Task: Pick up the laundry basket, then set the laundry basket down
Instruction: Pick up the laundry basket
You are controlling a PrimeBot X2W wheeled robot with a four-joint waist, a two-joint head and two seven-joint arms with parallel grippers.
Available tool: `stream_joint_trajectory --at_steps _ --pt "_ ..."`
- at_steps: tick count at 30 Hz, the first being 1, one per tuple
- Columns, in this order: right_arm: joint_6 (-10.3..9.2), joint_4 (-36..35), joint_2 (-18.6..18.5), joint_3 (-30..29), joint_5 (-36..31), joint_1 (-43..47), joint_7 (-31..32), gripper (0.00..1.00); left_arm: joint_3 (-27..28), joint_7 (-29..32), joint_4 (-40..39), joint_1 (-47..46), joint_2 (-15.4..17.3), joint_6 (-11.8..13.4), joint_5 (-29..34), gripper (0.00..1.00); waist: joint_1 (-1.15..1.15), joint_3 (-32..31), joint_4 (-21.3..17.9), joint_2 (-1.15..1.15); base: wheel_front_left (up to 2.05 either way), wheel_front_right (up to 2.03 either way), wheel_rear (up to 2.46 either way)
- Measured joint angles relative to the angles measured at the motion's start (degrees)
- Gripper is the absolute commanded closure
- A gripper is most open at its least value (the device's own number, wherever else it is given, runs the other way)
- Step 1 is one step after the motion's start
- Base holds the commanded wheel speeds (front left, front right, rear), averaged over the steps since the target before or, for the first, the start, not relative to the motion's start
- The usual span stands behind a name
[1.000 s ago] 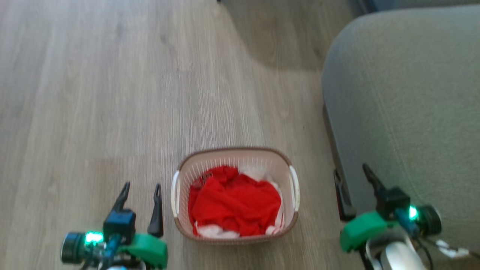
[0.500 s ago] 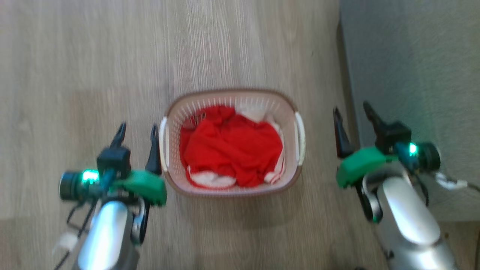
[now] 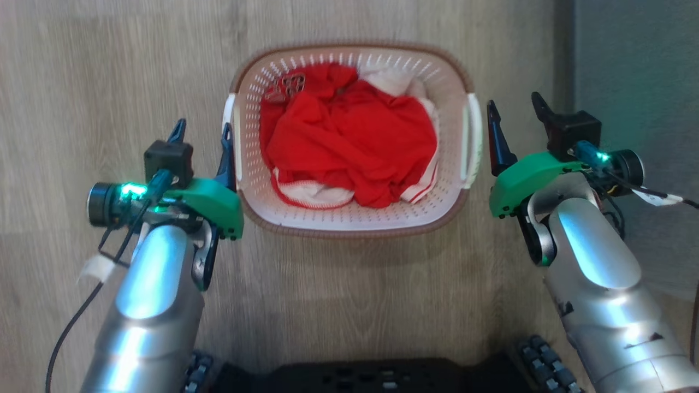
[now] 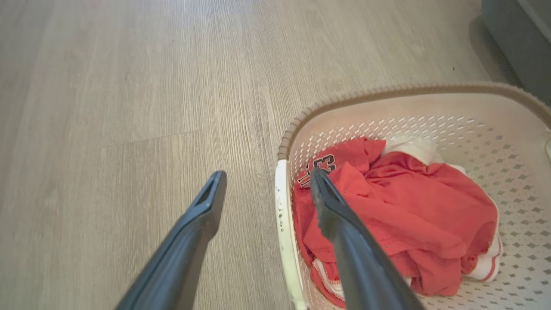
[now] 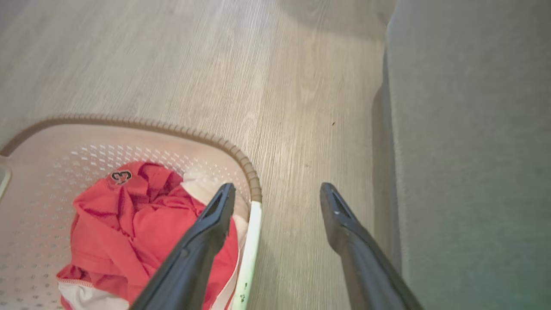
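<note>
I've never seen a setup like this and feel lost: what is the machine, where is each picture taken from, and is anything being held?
It is a wheeled robot with two silver arms. The big picture comes from a camera on its head, looking down at the wooden floor. The other two come from cameras on its wrists, each looking along that arm's two dark fingers. On the floor stands the laundry basket, cream with a brown rim, holding red and white clothes. A grey sofa is on the robot's right. The left tool and the right tool flank the basket's white side handles. Both are open and hold nothing.
</note>
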Motion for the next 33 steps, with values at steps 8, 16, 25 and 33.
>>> stream_joint_trajectory --at_steps 8,16,25,33 --pt "0.0 5.0 -0.3 1.3 1.7 -2.8 0.0 0.0 -2.5 0.0 7.8 -6.0 -0.6 -1.1 0.0 0.0 -0.01 5.6 1.6 0.0 0.0 0.0 0.0" --pt "0.0 7.2 -0.4 2.3 3.3 -5.7 0.0 0.0 -5.4 0.0 15.1 -11.9 -0.8 -2.1 -1.5 0.0 0.0 10.2 2.2 0.0 0.0 0.0 0.0" --pt "0.0 10.5 -0.7 3.8 7.5 -9.0 0.0 0.0 -9.6 0.0 19.8 -17.3 -0.9 -2.5 -3.1 0.0 -0.01 13.7 2.8 0.0 0.0 0.0 0.0" --pt "0.0 13.2 -0.7 5.9 9.9 -12.5 0.0 0.13 -13.4 0.0 23.5 -20.3 -1.0 -2.4 -5.8 0.0 -0.01 15.6 3.2 0.0 0.0 0.0 0.0"
